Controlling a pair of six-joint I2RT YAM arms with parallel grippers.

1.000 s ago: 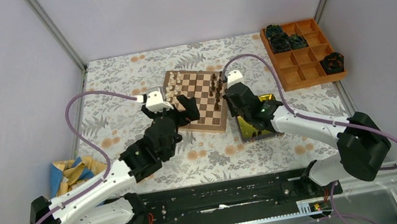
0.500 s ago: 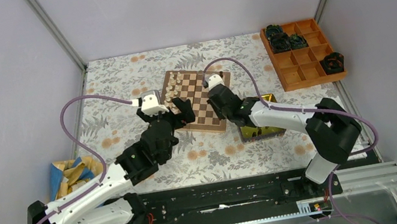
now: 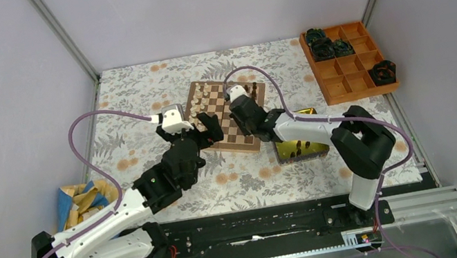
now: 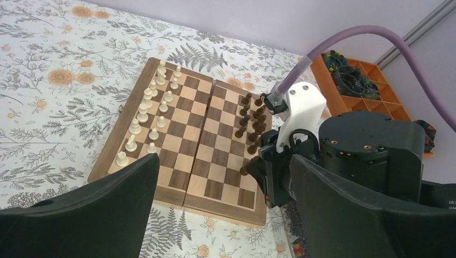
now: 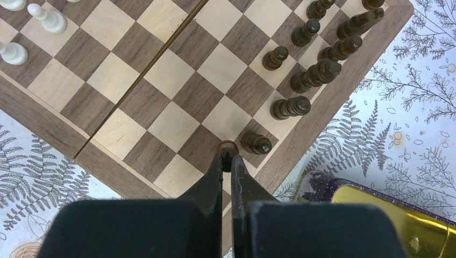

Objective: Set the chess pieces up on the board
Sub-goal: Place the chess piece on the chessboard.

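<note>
Showing the right gripper (image 5: 227, 161), fingers clamped together on a dark piece (image 5: 228, 147) over a dark square near a corner of the board (image 5: 177, 75), just beside the other dark chessmen (image 5: 293, 107), with the left gripper (image 4: 224, 164) spread wide at the board's near edge.

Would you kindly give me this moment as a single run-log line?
left gripper: open, by board | right gripper: shut on dark piece | position: near end of dark pieces

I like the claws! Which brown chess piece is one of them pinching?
The dark piece at the right gripper's shut tips, beside the end piece of the dark row; the rest stand alone.
</note>
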